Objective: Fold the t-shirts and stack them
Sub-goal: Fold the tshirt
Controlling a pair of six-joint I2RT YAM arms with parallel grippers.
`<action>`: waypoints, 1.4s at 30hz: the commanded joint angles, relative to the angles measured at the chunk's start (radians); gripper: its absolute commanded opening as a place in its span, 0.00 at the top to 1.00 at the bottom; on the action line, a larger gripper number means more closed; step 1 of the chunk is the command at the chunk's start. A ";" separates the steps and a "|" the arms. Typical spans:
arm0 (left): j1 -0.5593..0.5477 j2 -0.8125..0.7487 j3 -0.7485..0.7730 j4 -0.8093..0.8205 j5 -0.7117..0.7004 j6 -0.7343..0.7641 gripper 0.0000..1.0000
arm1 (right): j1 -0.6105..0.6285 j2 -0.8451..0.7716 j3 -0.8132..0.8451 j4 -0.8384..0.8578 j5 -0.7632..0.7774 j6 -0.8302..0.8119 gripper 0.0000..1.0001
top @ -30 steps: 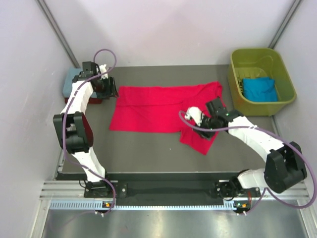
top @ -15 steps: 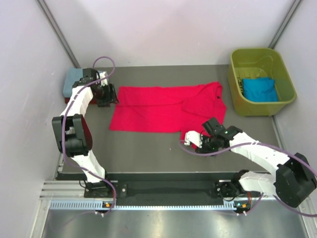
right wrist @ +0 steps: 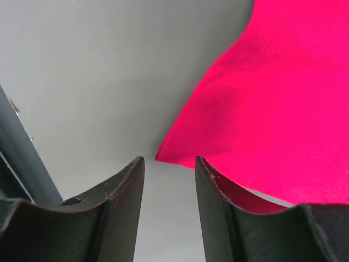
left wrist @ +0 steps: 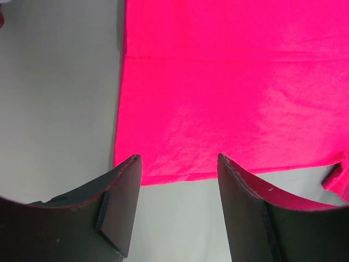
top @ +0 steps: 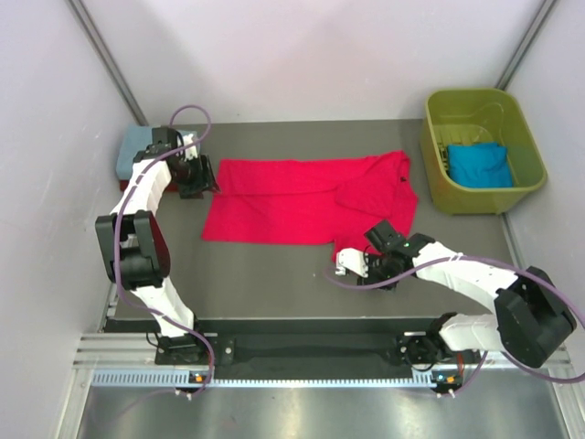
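**Red tee flat on the bench, both sets of fingers spread at its edges**

The red tee (top: 292, 201) lies spread across the middle of the bench (top: 265, 274), long side running left to right. Its right end is doubled over in a loose flap with a crease slanting across it.

The left fingers (top: 198, 176) hover over the tee's left edge, toward its near left corner. In the left wrist view they are spread wide with bare bench between them, and the cloth's straight hem lies just past the tips. They hold nothing.

The right fingers (top: 349, 263) are low over the bench at the tee's near right corner. In the right wrist view they stand apart with grey bench showing in the gap. The pointed corner of red cloth lies just beyond the tips, slightly to the right, and is not pinched.

An olive tub (top: 468, 92) stands at the far right with a blue tee (top: 480, 165) folded inside. A blue-grey tee (top: 135, 146) sits at the far left, behind the left arm.
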 commanded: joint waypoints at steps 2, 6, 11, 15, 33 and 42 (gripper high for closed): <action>0.019 -0.049 -0.008 0.035 0.011 -0.010 0.37 | 0.024 0.016 -0.009 0.041 0.000 -0.033 0.57; 0.025 -0.043 -0.005 0.033 0.018 -0.011 0.37 | 0.025 0.028 -0.022 0.064 0.003 -0.031 0.58; 0.031 -0.040 -0.009 0.032 0.018 -0.013 0.37 | 0.027 0.037 -0.039 0.090 0.020 -0.046 0.63; 0.045 -0.043 -0.031 0.024 0.034 -0.025 0.37 | 0.027 0.039 -0.046 0.133 0.038 -0.034 0.74; 0.216 -0.022 -0.224 -0.040 0.166 -0.132 0.37 | -0.032 -0.041 0.057 0.099 0.113 0.004 1.00; 0.217 0.040 -0.251 -0.045 0.149 -0.126 0.45 | -0.073 -0.055 0.052 0.108 0.116 0.006 1.00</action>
